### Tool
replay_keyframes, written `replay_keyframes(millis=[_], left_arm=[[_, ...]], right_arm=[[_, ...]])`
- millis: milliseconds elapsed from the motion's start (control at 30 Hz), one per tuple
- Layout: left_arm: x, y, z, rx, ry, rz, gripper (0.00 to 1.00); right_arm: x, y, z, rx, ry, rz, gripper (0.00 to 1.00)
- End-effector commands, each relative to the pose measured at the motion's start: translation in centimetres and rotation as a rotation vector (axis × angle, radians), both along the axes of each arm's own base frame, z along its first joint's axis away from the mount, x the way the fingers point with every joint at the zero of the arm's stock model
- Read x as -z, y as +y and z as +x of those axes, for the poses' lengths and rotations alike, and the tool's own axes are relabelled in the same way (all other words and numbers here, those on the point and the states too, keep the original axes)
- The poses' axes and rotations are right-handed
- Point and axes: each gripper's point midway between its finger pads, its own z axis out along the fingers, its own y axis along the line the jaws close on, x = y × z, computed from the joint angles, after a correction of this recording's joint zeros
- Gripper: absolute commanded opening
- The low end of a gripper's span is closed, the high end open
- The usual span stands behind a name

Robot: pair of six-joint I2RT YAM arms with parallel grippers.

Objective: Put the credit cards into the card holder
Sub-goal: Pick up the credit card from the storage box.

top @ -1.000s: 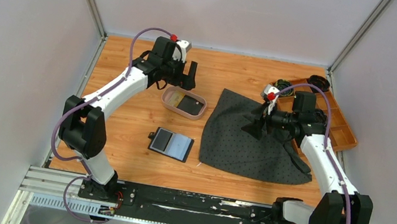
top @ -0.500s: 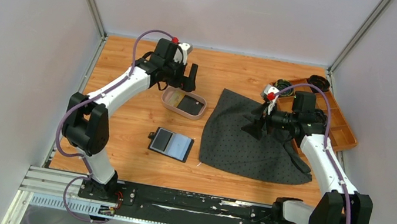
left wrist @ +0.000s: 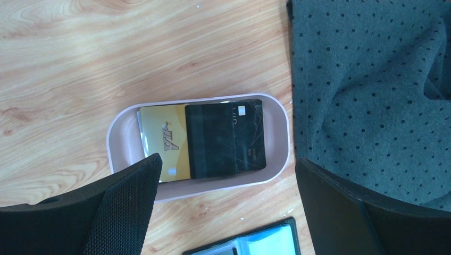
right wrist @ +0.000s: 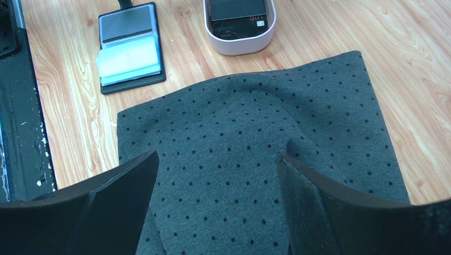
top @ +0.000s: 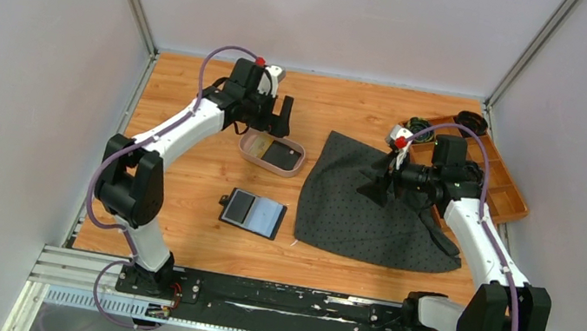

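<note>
1. Wooden table (top: 184, 167): everything sits on it.
2. Dark dotted cloth (top: 363, 207): spread right of centre, rumpled at its far right corner.
3. Orange-brown compartment box (top: 504, 187): far right, beside the cloth.
4. Right gripper (right wrist: 217, 155): jaws spread wide over the rumpled cloth, nothing pinched between them.
5. Left gripper (left wrist: 226, 164): jaws fully wide, hanging above the tray, holding nothing.
6. Pink tray (left wrist: 119, 133): just left of the cloth, far side of the card holder.
7. Card holder (top: 253, 212): lies open and flat on the wood, near side of the tray, apart from it. One half is dark, the other pale blue.
8. Credit cards: all in the tray, overlapping. Gold card (left wrist: 165, 141) sits at the left, black card (left wrist: 210, 141) partly over it, and a second dark card (left wrist: 252, 138) at the right.
</note>
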Motion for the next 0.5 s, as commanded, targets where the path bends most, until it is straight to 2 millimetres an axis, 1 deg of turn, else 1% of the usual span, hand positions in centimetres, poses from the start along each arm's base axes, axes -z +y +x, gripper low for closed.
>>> replay_keyframes(millis=[0,467], left_arm=[[0.73,0.04,0.08,0.01,0.025,-0.002,1.0],[1.54,0.26,0.27,0.006,0.045,0.003,1.0]], right_arm=[[0.71,-0.52,0.19,0.013,-0.004,-0.009,0.85],[0.65,-0.51,0.19,0.012,-0.005,-0.008,0.85]])
